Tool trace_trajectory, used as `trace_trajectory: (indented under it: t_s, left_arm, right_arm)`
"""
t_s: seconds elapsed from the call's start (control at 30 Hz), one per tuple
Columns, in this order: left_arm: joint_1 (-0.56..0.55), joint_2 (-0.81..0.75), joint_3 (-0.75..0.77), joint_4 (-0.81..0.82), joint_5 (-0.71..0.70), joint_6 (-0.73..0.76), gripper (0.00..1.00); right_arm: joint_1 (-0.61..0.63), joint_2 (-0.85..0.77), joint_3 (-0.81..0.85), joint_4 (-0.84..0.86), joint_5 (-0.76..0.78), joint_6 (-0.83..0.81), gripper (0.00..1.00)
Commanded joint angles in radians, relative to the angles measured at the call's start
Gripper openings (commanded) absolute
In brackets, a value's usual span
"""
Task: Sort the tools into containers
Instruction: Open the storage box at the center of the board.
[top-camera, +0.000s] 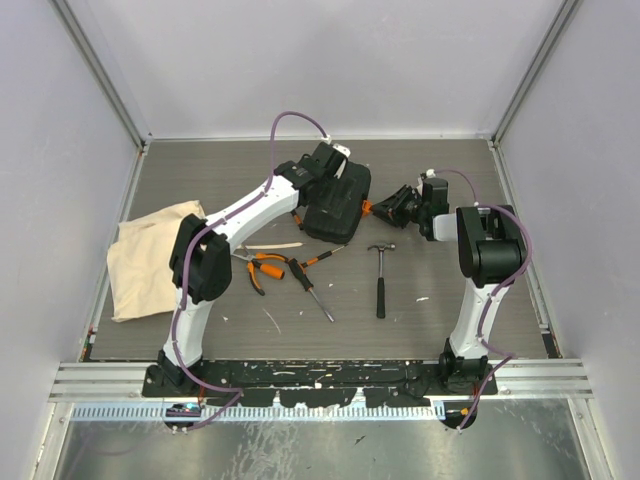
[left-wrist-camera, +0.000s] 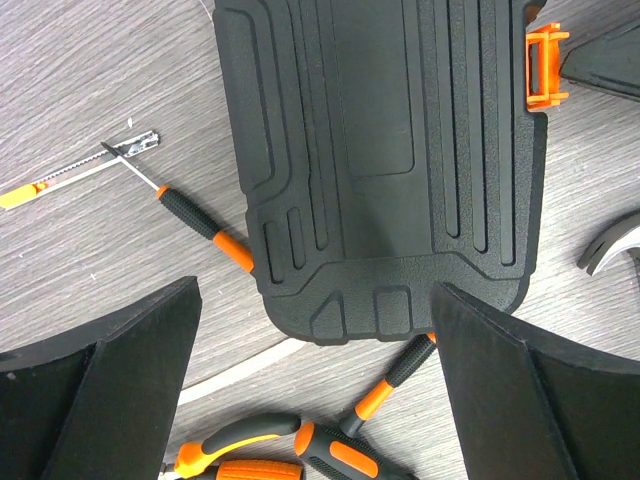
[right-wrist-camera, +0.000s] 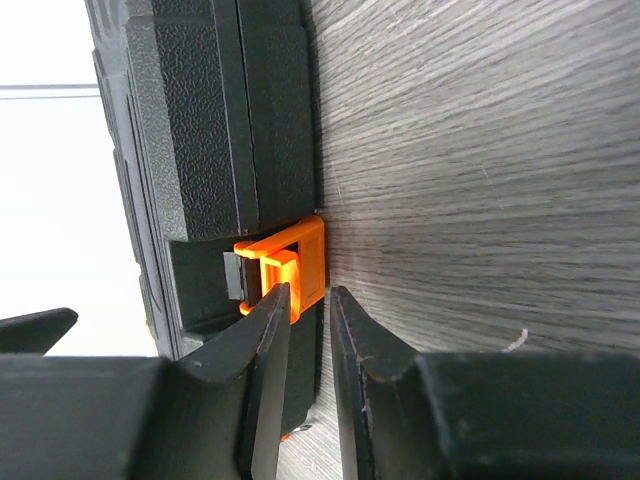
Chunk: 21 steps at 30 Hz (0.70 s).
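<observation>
1. Black tool case (top-camera: 335, 210): closed, flat on the grey surface (top-camera: 450, 300), rear centre; orange latch (top-camera: 368, 207) on its right-hand edge.
2. Left gripper (left-wrist-camera: 315, 290): above the case lid, fingers (left-wrist-camera: 100, 400) spread wide, holding nothing; a rounded corner of the lid between them in the left wrist view.
3. Right gripper (right-wrist-camera: 309, 292): low at the latch side, fingers (right-wrist-camera: 365, 390) narrowly parted, tips at the latch's end; grip on the latch impossible to tell.
4. Hammer (top-camera: 380, 280): on the surface in front of the case, head toward it, apart from it.
5. Orange-and-black pliers (top-camera: 262, 270) and large screwdriver (top-camera: 310, 287): side by side left of the hammer, near the left arm.
6. Small screwdriver (left-wrist-camera: 205, 230): orange handle end against the case's long side.
7. Thin orange-tipped driver (top-camera: 322, 257): between the pliers and the case.
8. Pale stick (top-camera: 272, 246): just behind the pliers.
9. Beige cloth bag (top-camera: 150, 255): crumpled at the left edge of the surface, well apart from the case.
</observation>
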<state>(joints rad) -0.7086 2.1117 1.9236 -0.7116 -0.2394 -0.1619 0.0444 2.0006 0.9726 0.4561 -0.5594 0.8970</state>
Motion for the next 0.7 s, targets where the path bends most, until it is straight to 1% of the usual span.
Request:
trace_trajectory:
  t_s: [0.0, 0.43, 0.67]
  left_arm:
    - [-0.001, -0.041, 0.013, 0.018, 0.003, 0.020, 0.98]
    - [-0.001, -0.037, 0.015, 0.015, 0.005, 0.021, 0.98]
    - [-0.001, -0.041, 0.009, 0.014, 0.008, 0.018, 0.98]
  right_arm:
    - [0.002, 0.002, 0.040, 0.052, -0.020, 0.009, 0.28]
    - [0.012, 0.027, 0.063, 0.058, -0.025, 0.016, 0.28]
    - [0.015, 0.041, 0.063, 0.066, -0.028, 0.023, 0.25]
